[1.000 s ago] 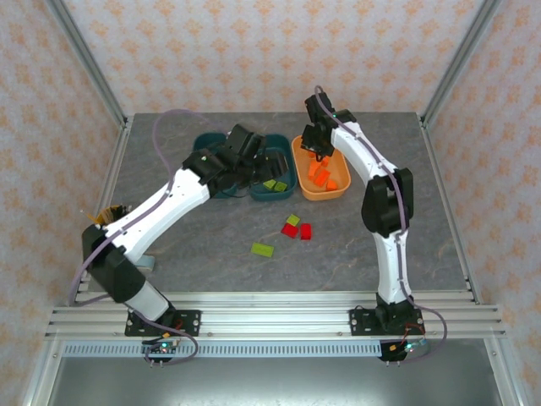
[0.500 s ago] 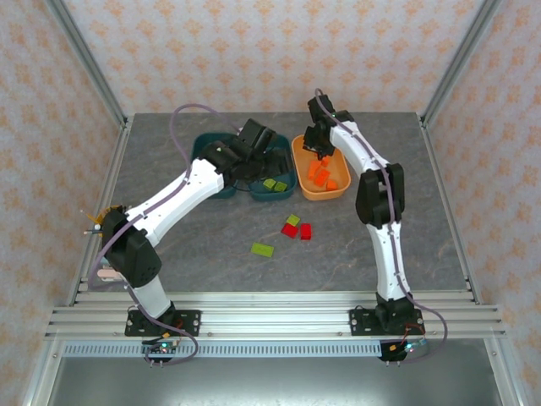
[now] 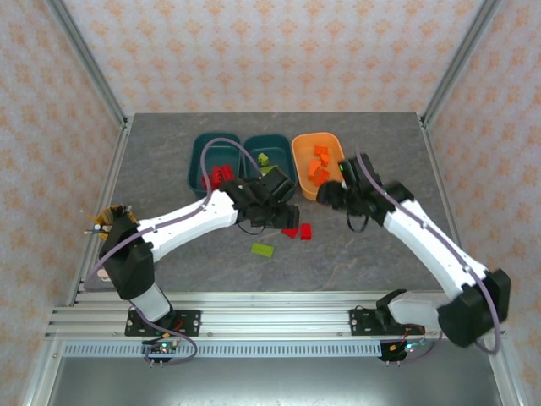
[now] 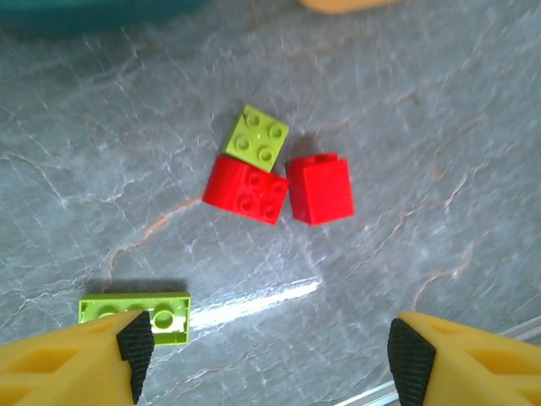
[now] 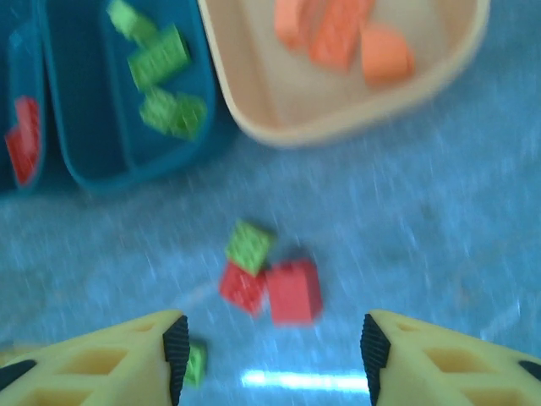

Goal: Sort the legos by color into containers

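**Op:** Where are the loose legos?

**Log:** There are four on the table, near its middle and in front of the tubs. A lime square brick (image 4: 256, 139), a flat red brick (image 4: 245, 192) and a taller red block (image 4: 319, 188) touch in one cluster. A long lime plate (image 4: 135, 308) lies apart, toward the near edge.

**Op:** And the sorted ones?

**Log:** Toward the far edge, reds sit in the left teal tub (image 3: 193, 165), limes in the middle teal tub (image 3: 279, 138) and oranges in the orange tub (image 3: 317, 135).

**Op:** Pincers?

**Log:** The left gripper (image 4: 270, 359) hangs over the cluster, spread wide and empty. The right gripper (image 5: 272, 348) is also released, though its view is blurred.

**Op:** How do I pick cleanly?

**Log:** Take the red block first and set your pads on its two free flat walls. The bricks are glossy hard plastic, two with studded tops, and the marbled tabletop looks slick, so descend squarely or a neighbour will skid. Send one arm only, since both are crowding this cluster.
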You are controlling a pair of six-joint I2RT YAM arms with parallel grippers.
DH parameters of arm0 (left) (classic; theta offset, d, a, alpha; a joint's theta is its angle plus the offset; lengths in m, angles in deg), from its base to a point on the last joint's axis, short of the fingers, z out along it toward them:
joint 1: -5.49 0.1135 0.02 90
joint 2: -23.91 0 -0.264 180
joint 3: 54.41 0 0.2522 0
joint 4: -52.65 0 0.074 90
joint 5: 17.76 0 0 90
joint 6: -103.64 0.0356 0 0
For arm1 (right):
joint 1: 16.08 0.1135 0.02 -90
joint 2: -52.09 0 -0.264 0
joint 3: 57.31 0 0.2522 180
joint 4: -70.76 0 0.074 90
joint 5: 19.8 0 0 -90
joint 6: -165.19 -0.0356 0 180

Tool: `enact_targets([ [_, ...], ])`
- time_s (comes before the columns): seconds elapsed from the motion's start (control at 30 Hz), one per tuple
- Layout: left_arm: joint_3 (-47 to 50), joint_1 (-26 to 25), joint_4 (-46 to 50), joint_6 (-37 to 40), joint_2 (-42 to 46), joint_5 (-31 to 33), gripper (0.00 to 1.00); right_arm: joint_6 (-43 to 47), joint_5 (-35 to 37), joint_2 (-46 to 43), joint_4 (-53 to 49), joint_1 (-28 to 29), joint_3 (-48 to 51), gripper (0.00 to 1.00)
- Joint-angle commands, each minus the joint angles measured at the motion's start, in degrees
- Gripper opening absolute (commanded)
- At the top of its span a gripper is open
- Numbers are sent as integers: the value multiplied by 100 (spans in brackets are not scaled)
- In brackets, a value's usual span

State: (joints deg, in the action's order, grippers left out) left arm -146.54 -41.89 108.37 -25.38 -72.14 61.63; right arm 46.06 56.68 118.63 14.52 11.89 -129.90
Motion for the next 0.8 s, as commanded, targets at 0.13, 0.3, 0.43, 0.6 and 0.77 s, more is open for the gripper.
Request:
enact_targets([
  [0.13,-214,-101,174,277,-962,-33,71,-568,-498,-1434,-861,217,1173,64],
  [0.3,-261,-99,353,-1156,-1187,268,72,-630,-353,-1714,-1008,218,1193,64],
  [0.43,-522,-139,453,-2463,-1263,488,72,-638,-336,-1724,-975,219,1190,64],
  [0.6,-782,-138,305,-3460,-1459,467,71,-637,-387,-1684,-828,218,1289,64],
  [0.77,-1031,-116,509,-4197,-1898,324,67,-599,-424,-1645,-781,218,1251,64],
])
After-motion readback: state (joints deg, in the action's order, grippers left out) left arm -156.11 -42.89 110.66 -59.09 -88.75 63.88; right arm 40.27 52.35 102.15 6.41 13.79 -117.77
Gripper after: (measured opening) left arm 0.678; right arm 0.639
